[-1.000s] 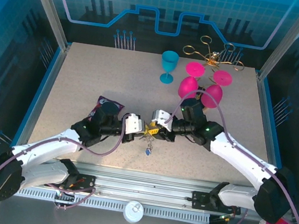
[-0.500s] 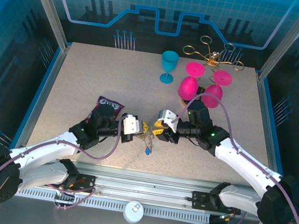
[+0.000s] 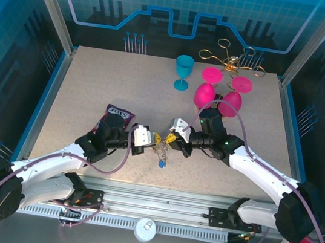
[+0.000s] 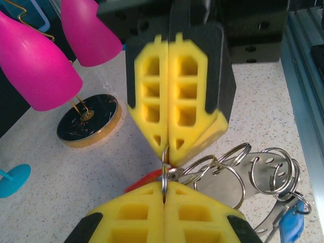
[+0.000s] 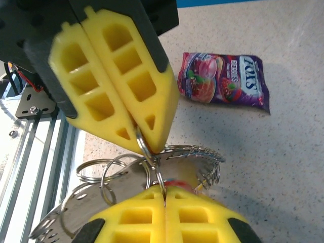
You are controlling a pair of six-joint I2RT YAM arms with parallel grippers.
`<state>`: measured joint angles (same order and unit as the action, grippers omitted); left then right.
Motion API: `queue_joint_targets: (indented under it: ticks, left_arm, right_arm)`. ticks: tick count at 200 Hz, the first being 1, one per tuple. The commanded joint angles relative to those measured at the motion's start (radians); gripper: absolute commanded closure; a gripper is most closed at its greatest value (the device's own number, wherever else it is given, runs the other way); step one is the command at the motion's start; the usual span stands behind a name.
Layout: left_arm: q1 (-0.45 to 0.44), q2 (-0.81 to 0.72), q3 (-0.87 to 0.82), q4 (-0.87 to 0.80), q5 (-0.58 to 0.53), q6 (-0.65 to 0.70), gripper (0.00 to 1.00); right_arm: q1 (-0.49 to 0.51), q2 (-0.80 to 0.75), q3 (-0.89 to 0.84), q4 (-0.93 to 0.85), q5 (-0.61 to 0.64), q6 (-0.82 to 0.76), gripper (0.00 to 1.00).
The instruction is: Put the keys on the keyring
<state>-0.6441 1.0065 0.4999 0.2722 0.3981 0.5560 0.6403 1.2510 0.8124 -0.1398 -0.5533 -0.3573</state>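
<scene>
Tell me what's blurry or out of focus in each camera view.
Left wrist: the right gripper looks fairly clear, the metal tag sharp. Right wrist: the left gripper is clear, the candy bag crisp. Top: evenly lit, in focus, keys tiny.

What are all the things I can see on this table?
teal plastic goblet: one, teal, far middle of the table.
pink plastic goblets: two, pink, right of the teal one.
gold wire rack: one, gold, far edge behind them.
purple candy bag: one, purple, near the left arm.
bunch of silver metal rings and keys: one, silver with a blue key head, pinched by both grippers.
left gripper: one, yellow-padded, shut on the bunch.
right gripper: one, yellow-padded, shut on it too.
</scene>
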Motion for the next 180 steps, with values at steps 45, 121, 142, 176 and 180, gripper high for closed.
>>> queue_joint_targets:
  ticks: [45,121,142,176,180]
  left_arm:
    - [-0.002,-0.048,-0.024,0.115,0.031,-0.010,1.00]
    - [0.057,-0.030,-0.077,0.282,0.170,-0.151,1.00]
    - [0.095,-0.008,-0.097,0.365,0.220,-0.216,1.00]
    - [0.112,0.015,-0.103,0.420,0.271,-0.262,1.00]
    - [0.112,0.017,-0.104,0.420,0.275,-0.265,1.00]
  right_arm:
    - [-0.022,-0.030,-0.013,0.030,-0.014,0.037,0.81]
    - [-0.007,-0.067,-0.197,0.282,0.023,0.011,0.58]
    - [-0.001,-0.060,-0.238,0.375,0.008,0.051,0.58]
    - [0.021,-0.032,-0.259,0.473,0.006,0.089,0.57]
    - [0.024,-0.027,-0.260,0.481,0.007,0.092,0.57]
